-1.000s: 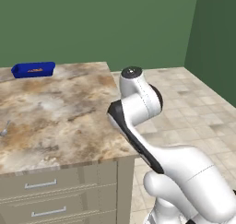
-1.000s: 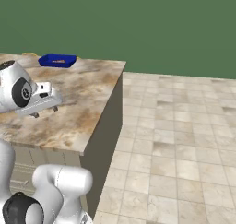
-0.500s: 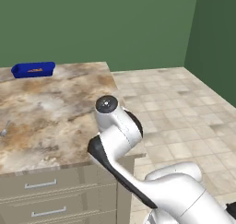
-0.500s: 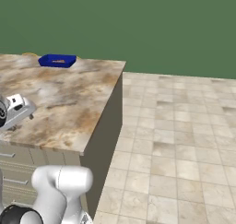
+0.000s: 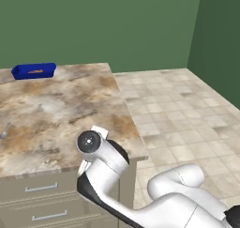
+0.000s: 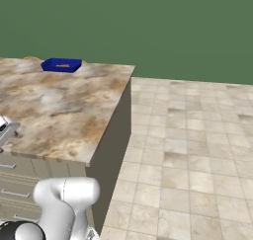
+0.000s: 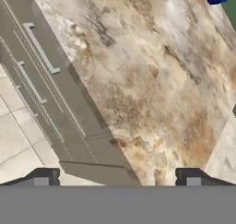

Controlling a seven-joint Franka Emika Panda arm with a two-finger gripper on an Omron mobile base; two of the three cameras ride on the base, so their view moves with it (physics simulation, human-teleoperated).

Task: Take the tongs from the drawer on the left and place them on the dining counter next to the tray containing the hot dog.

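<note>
Left base view, counter: the dining counter (image 5: 56, 110) fills the left half; the tray (image 5: 33, 71) sits at its far left corner, and the orange-brown speck inside it reads as the hot dog (image 5: 35, 72).
Left base view, drawer: the drawer (image 5: 42, 188) is shut under the near edge, bar handle showing, with a like front beneath it.
Left base view, arm: elbow folded low at the counter's near right corner.
Right base view, counter: tray (image 6: 61, 65) at the far end of the stone top; drawer fronts lie low at the near left.
Hand view, tool: gripper (image 7: 117, 178) with finger tips spread wide and nothing between them, hovering over the counter's near edge.
Hand view, drawer: three handles run up the left, the upper one (image 7: 40, 48) well apart from the tips.
Tongs: none seen; judged to be inside the shut drawer.
Risk: taking a lower handle by mistake, the fronts being alike.
Risk: the folded arm striking the counter corner while reaching down, as it sits close.
</note>
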